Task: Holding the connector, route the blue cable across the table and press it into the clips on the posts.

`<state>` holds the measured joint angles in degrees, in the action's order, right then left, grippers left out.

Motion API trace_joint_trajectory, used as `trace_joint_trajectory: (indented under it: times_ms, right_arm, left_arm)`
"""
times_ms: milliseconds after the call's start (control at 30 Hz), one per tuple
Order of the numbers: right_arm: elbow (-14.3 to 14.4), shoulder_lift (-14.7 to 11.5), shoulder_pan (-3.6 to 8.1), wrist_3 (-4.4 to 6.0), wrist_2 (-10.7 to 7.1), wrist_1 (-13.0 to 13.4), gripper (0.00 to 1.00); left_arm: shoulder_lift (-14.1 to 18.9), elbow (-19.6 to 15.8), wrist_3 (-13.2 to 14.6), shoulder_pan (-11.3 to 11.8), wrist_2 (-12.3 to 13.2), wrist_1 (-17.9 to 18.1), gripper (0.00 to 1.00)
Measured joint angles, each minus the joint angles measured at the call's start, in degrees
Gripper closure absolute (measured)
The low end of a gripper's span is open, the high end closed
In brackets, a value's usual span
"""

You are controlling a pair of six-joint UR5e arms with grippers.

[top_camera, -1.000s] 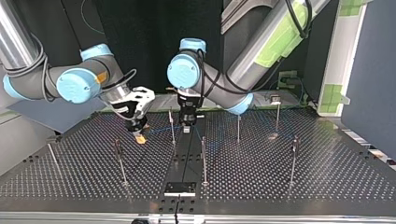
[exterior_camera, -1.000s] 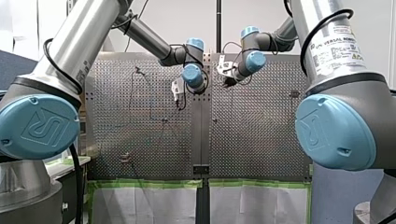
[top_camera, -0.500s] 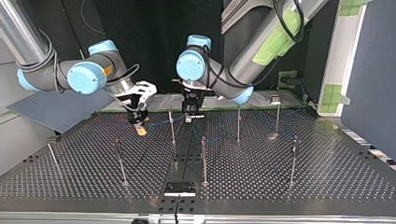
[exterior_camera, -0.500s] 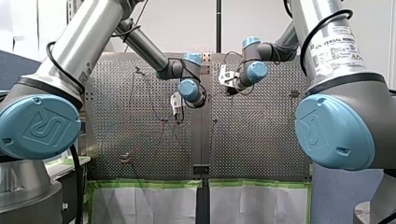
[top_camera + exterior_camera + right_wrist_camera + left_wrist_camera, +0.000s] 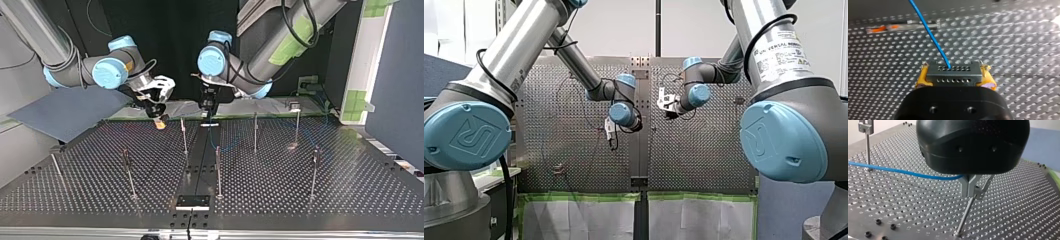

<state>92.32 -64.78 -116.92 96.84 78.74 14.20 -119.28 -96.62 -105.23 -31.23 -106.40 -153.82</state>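
Observation:
In the right wrist view my right gripper (image 5: 954, 82) is shut on a black connector (image 5: 953, 73), held between yellow pads (image 5: 921, 78). The blue cable (image 5: 929, 33) leaves the connector's face and runs away over the perforated table. In the left wrist view my left gripper (image 5: 971, 188), black with metal fingers, is shut on the blue cable (image 5: 905, 172) just above a thin post (image 5: 965, 216). From there the cable runs to a post with a clip (image 5: 866, 127). In the top view my right gripper (image 5: 160, 121) hangs left of my left gripper (image 5: 207, 119), both at the table's far edge.
Several thin upright posts (image 5: 218, 170) stand across the perforated table (image 5: 280, 200), some with clips on top (image 5: 315, 152). A black block (image 5: 192, 202) sits at the top view's near edge. In the front view both arms (image 5: 574, 60) meet over the middle seam.
In the top view both grippers have gone down and moved back toward the table's far edge and to the right. In the front view they have come down the picture. Both grips are unchanged.

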Motion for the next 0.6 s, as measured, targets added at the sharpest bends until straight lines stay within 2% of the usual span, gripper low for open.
trace_joint_trajectory:
  times_ms: [300, 467, 600]
  right_arm:
    - [4.04, 0.43, 0.58, 2.31, 0.07, 2.81, 1.0]
    - [6.57, 1.79, 0.78, 2.73, 0.43, 4.15, 1.0]
    - [8.66, 2.48, 0.86, 2.84, 0.51, 5.2, 1.0]
  left_arm:
    - [-0.07, -3.86, -1.46, -0.01, 2.55, 3.41, 1.0]
    - [-0.61, -3.54, -2.78, 0.14, 4.36, 4.77, 1.0]
    - [-2.14, -1.97, -3.39, 0.02, 5.56, 4.07, 1.0]
